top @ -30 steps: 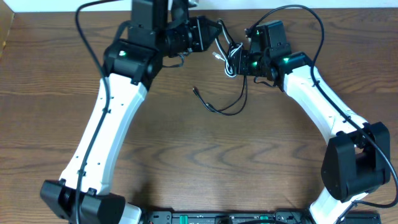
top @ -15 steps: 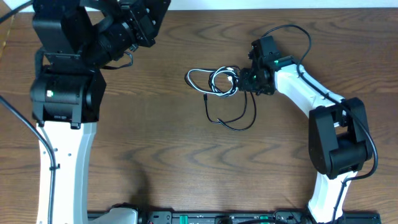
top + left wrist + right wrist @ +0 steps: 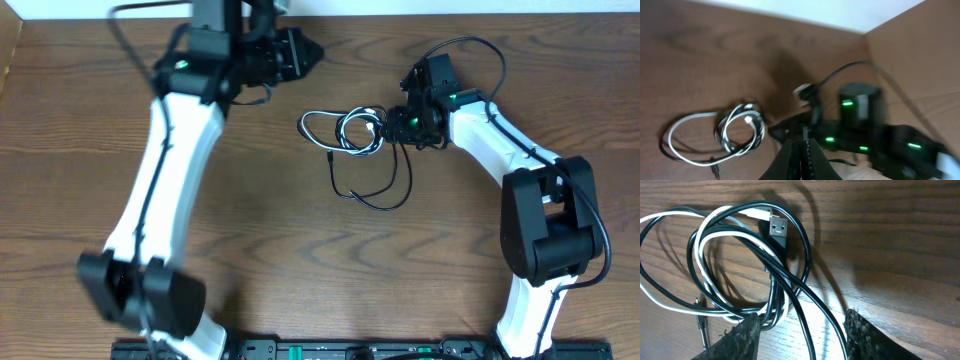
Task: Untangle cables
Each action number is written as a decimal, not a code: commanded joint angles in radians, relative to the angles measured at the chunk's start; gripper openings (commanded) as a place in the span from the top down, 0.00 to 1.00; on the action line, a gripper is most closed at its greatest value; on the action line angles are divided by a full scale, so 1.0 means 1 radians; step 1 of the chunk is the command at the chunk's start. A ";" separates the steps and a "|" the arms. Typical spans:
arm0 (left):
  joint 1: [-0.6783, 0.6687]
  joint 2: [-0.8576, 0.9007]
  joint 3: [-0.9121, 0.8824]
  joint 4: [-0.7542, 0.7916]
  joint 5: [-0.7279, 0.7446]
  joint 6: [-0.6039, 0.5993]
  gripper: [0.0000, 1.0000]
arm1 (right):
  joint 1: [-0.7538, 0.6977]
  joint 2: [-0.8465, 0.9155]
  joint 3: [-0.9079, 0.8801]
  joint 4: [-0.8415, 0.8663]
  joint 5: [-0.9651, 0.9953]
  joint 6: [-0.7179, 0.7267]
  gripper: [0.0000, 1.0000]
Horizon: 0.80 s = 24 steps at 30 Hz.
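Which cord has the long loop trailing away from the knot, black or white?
The black cable: its thin loop trails toward the arms' bases, while the white cable only curls beside the tangle.

White cable (image 3: 669, 136) and black cable (image 3: 807, 245) — coiled together, tangled, lying flat.

Surface: dark brown wood-grain tabletop (image 3: 300, 260).
Laid on it: thin white cord (image 3: 304, 126) and longer thin black cord (image 3: 385, 203), looped together in one tangle.
Within the loops: USB plug (image 3: 776, 228), laid flat.
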 commanded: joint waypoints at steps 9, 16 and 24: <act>-0.074 0.278 0.008 -0.005 -0.131 0.027 0.57 | -0.002 -0.012 0.008 0.000 -0.014 -0.016 0.46; -0.130 0.375 0.008 -0.013 -0.280 0.029 0.50 | -0.002 -0.012 0.008 -0.001 -0.014 -0.016 0.44; -0.189 0.434 0.002 -0.015 -0.463 0.029 0.47 | -0.002 -0.012 0.008 -0.008 -0.014 -0.020 0.44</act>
